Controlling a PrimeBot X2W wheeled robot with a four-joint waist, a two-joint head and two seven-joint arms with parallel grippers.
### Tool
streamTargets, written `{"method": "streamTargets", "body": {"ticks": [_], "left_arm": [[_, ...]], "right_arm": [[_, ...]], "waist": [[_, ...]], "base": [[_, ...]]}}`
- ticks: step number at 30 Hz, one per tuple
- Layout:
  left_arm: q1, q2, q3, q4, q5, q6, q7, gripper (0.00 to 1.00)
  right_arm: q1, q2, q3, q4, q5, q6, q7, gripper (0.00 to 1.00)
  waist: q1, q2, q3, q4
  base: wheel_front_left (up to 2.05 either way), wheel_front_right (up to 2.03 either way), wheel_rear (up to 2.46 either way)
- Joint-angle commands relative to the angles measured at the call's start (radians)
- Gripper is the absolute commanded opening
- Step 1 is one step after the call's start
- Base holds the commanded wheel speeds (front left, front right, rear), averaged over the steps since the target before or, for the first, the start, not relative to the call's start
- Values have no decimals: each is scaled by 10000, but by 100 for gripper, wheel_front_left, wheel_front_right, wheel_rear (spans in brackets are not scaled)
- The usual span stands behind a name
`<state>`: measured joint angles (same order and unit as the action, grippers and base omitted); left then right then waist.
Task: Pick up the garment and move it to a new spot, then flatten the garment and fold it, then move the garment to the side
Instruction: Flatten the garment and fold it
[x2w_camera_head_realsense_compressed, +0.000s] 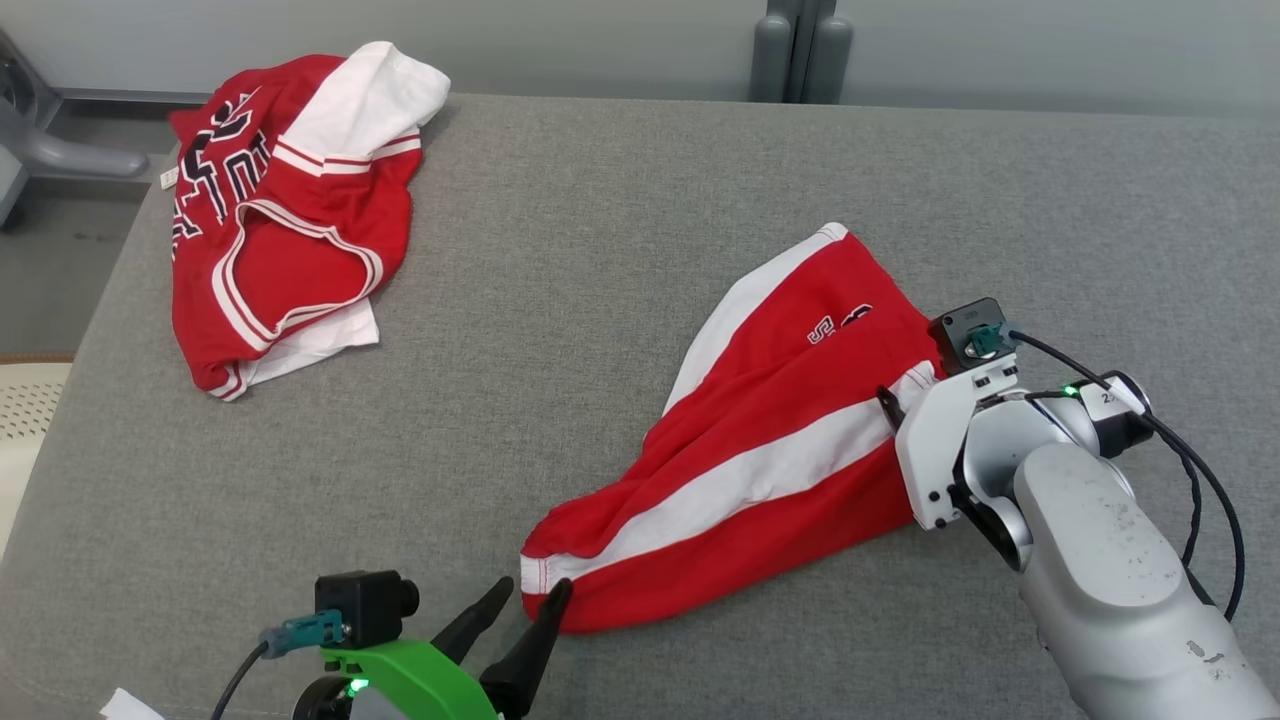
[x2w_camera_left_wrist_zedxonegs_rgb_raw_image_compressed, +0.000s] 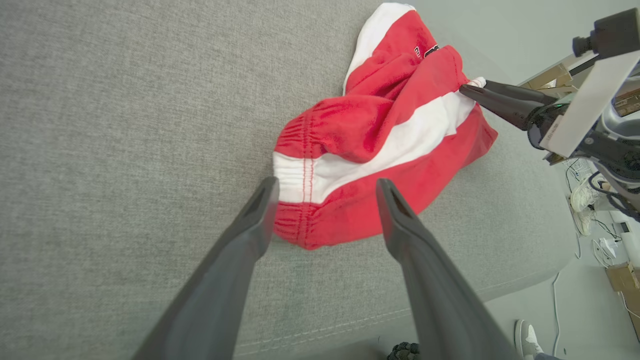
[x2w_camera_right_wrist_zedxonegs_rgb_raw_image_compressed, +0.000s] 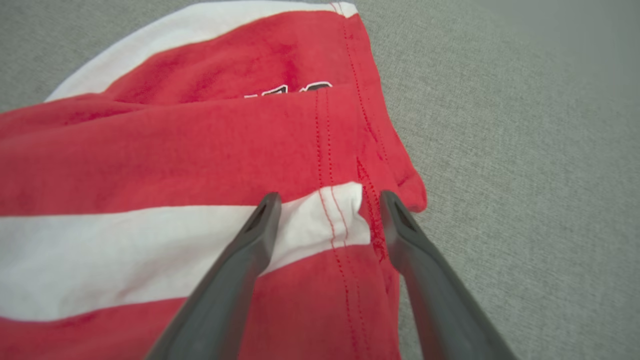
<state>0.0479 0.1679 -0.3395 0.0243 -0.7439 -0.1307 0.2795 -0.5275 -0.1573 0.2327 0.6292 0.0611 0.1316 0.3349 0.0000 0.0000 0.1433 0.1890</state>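
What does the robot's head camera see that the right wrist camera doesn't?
Head view's extras: a crumpled red-and-white jersey at the far left, and the left jaws, open beside the waistband of the shorts. Right wrist view's extra: the red stitching of the shorts, seen close up. Shared: the red shorts with their white stripe, the grey surface, and the right jaws, open at the shorts' hem.
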Motion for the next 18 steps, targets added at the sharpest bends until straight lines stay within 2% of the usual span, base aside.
{"method": "streamTargets", "body": {"ticks": [1,7,9,10,11,12,13,14,18], "left_arm": [[-230,116,19,112,97,6,-63,100],[-487,114,-26,700,-83,5,-87,100],[-587,112,-88,869,-167,5,-97,100],[-656,76,-108,953,-234,4,-124,100],[-717,110,-168,1017,-227,4,-100,100],[-778,143,-251,1067,-257,4,-117,65],[-812,113,-283,1112,-349,4,-176,44],[-860,102,-323,1175,-406,4,-232,0],[-985,317,-600,1230,-604,3,-463,0]], "right_arm": [[20,-18,61,-103,85,-18,56,100],[106,-14,281,-370,244,-18,192,100],[121,-47,331,-439,298,-18,249,91],[134,-64,369,-457,331,-18,286,67],[141,-70,388,-475,369,-18,317,56],[159,-72,404,-493,430,-18,356,35],[183,-76,428,-501,480,-18,403,18],[201,-61,429,-525,588,-18,401,0],[321,-43,213,-685,924,-18,245,0]], "waist": [[0,0,30,-50],[0,0,101,-197],[0,0,131,-234],[0,0,151,-243],[0,0,162,-251],[0,0,169,-260],[0,0,171,-263],[0,0,167,-269],[0,0,83,-324]], "base": [[0,0,0],[0,0,0],[0,0,0],[0,0,0],[0,0,0],[0,0,0],[0,0,0],[0,0,0],[0,0,0]]}}
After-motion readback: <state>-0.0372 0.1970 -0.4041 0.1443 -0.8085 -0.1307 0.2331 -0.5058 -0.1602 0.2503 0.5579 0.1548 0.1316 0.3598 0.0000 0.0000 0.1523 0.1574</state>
